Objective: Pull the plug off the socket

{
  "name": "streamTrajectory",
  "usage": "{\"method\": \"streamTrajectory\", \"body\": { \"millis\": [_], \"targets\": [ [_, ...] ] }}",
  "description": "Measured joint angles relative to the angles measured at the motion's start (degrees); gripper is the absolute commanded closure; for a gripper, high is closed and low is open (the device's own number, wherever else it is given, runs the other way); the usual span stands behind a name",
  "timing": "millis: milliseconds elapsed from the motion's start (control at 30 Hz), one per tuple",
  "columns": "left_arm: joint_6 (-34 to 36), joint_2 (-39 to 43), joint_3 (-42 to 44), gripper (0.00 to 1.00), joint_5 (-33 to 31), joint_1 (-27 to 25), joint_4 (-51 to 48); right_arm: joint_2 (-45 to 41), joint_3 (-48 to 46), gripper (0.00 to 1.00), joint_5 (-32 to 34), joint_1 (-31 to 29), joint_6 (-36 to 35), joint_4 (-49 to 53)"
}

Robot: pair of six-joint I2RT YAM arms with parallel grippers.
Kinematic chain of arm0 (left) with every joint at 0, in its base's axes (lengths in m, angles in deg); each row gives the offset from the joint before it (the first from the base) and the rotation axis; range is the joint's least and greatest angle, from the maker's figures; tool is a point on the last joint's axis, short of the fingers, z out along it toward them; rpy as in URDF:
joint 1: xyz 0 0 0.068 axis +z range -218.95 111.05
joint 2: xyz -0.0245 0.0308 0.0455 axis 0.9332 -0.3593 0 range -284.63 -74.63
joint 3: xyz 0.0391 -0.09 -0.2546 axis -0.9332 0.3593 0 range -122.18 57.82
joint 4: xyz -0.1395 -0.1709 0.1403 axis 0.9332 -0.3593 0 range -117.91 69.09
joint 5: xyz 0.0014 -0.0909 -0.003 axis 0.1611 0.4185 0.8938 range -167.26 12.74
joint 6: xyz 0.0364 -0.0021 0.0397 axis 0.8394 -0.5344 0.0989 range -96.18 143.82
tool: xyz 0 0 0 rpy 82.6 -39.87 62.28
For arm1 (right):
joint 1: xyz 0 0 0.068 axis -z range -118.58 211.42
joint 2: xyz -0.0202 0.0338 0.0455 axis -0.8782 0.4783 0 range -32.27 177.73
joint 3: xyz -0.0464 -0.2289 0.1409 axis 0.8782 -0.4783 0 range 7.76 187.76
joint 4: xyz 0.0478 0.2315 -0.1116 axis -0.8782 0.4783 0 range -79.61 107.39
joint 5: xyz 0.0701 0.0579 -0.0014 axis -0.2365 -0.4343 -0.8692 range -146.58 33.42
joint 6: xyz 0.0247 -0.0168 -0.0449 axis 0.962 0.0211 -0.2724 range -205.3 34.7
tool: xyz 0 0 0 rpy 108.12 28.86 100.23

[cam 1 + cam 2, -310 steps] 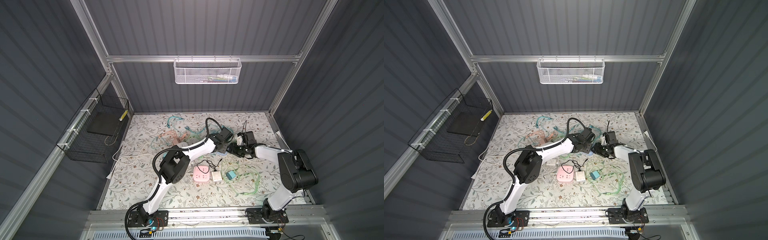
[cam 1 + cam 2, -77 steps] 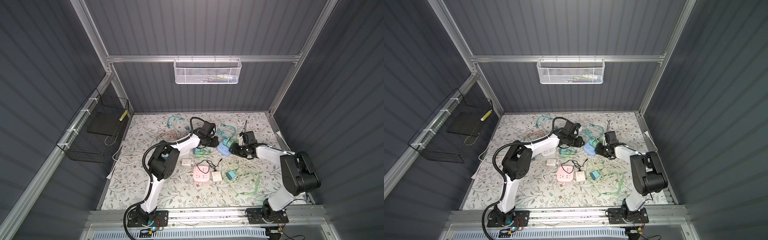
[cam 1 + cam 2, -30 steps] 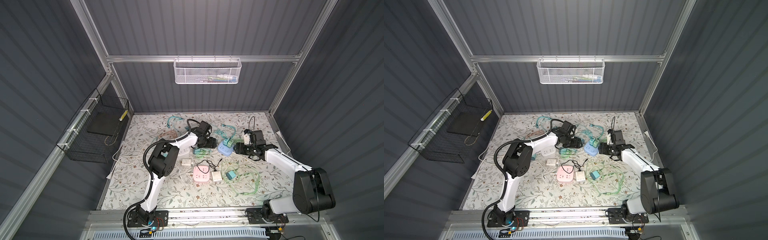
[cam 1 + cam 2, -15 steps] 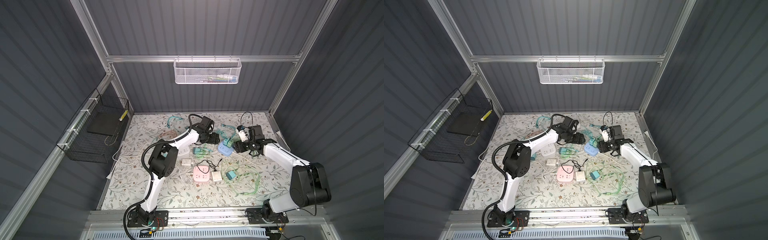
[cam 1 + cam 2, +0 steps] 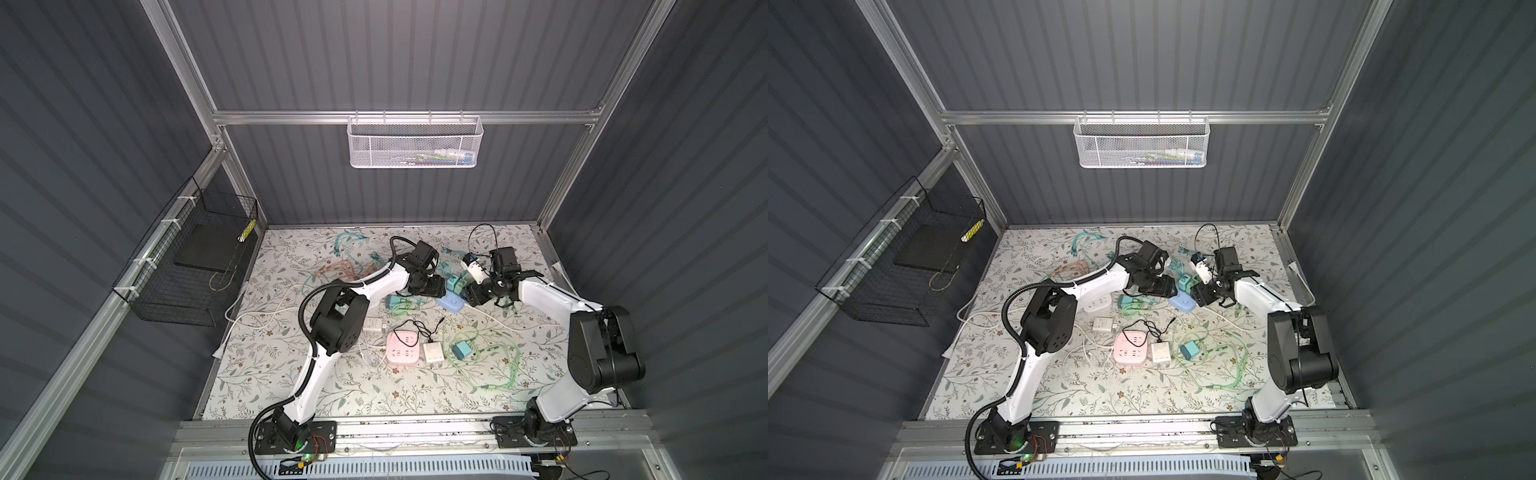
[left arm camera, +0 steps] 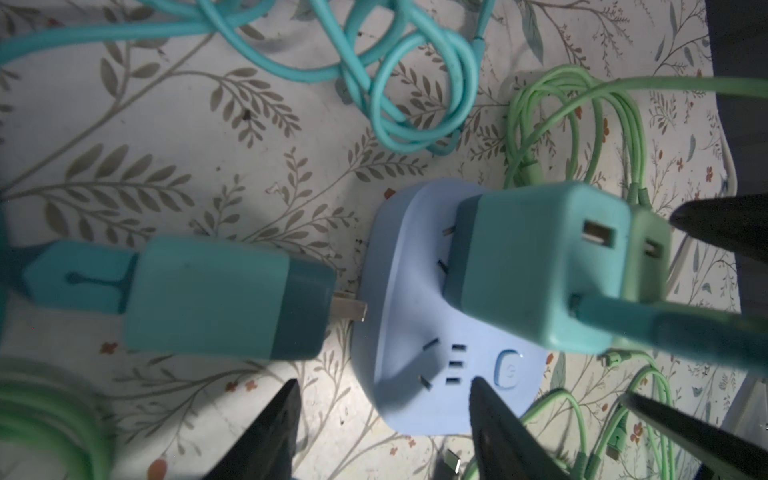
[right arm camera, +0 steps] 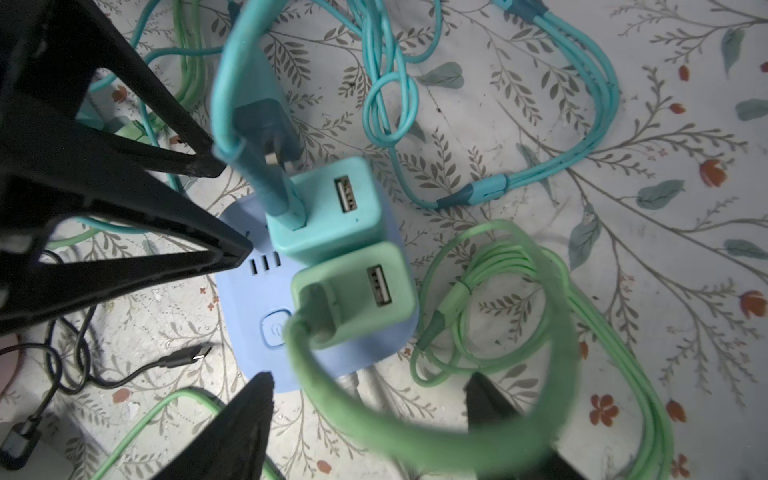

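Note:
The blue socket point(image 5: 451, 300) point(image 5: 1183, 303) point(image 6: 415, 332) point(image 7: 249, 316) lies on the floral mat. A teal plug point(image 6: 536, 266) point(image 7: 328, 216) and a green plug point(image 7: 353, 295) point(image 6: 652, 257) stand in it, each with its cable attached. Another teal plug point(image 6: 216, 295) point(image 5: 394, 300) lies loose beside the socket, prongs bare. My left gripper point(image 6: 382, 395) point(image 5: 432, 286) is open at the socket's one side, holding nothing. At the opposite side my right gripper point(image 7: 368, 386) point(image 5: 471, 293) is also open, and a green cable loop point(image 7: 415, 432) crosses in front of it.
Teal cables point(image 6: 415, 83) and green cables point(image 7: 602, 332) coil round the socket. A pink power strip point(image 5: 401, 351), a white charger point(image 5: 433, 353) and a teal charger point(image 5: 461, 351) lie nearer the front. A black USB cable point(image 7: 183, 357) trails close by. A wire basket point(image 5: 195, 266) hangs on the left wall.
Both grippers have come in toward the blue socket from either side. The right wrist has swung round to face it. The left jaws have opened wider.

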Motion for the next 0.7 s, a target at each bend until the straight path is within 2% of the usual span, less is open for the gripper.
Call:
{"method": "streamTrajectory", "body": {
  "millis": [267, 700],
  "targets": [
    [0.0, -1.9, -1.7, 0.37, 0.0, 0.0, -0.7, 4.2, 3.1, 0.25, -0.5, -0.1, -2.5, 0.3],
    [0.1, -3.8, -5.0, 0.38, 0.0, 0.0, -2.2, 8.3, 6.4, 0.32, -1.7, -0.7, -5.0, 1.9]
  ]
}}
